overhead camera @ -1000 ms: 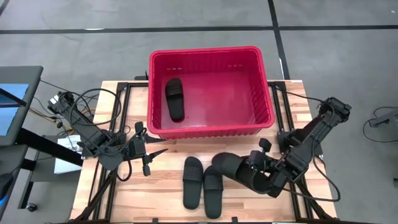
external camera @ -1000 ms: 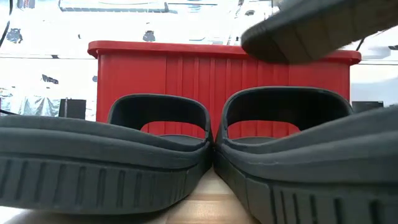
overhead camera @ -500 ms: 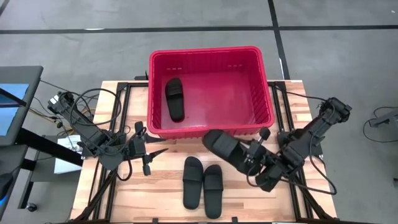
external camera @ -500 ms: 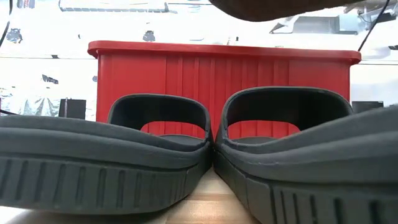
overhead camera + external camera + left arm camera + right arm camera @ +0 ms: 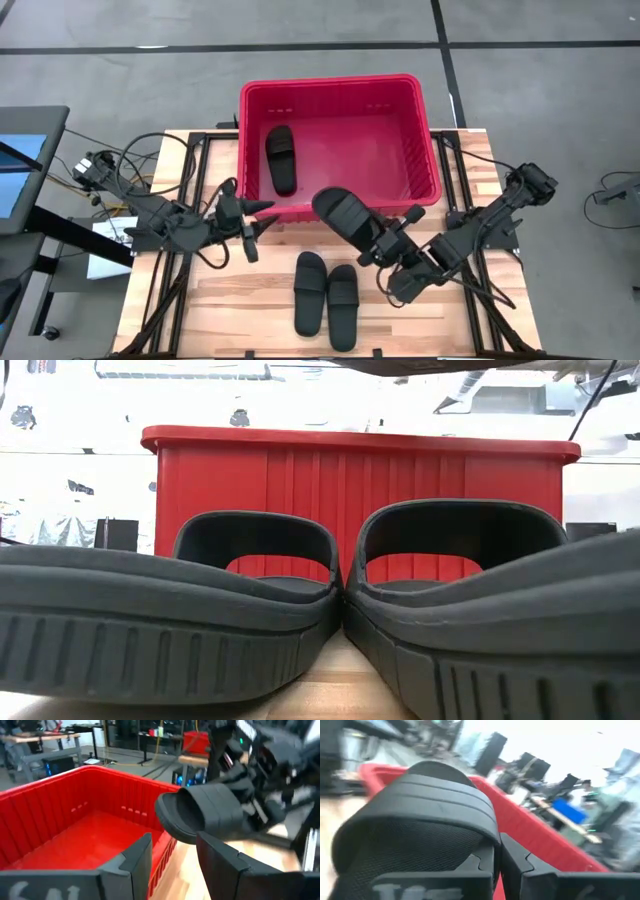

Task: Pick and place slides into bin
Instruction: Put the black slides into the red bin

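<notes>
The red bin (image 5: 425, 130) stands at the table's far middle with one black slide (image 5: 281, 158) lying on its floor. Two more slides (image 5: 309, 292) (image 5: 343, 305) lie side by side on the table in front of it, filling the low view (image 5: 170, 620) (image 5: 490, 620). My right gripper (image 5: 386, 242) is shut on a fourth slide (image 5: 345, 215), raised above the table with its toe end over the bin's near rim. My left gripper (image 5: 262, 218) is open and empty just left of that slide, beside the bin's near wall (image 5: 60, 820). My right gripper holds the slide by its side edge at the strap, pinched between the two fingers. The fingers come from the table's near right, slanting along the slide. The slide is lifted clear, its strap (image 5: 210, 812) up and its toe toward the bin and my left gripper.
The bin's near rim (image 5: 360, 438) rises well above the table. Cables and black frame rails run along both table sides (image 5: 195, 190). A bare wood strip lies left of the two slides (image 5: 230, 300).
My right gripper has risen and carried the slide toward the far left, from beside the two resting slides up to the bin's near rim. My left gripper has gone toward the far edge and right, nearer the bin's near wall.
</notes>
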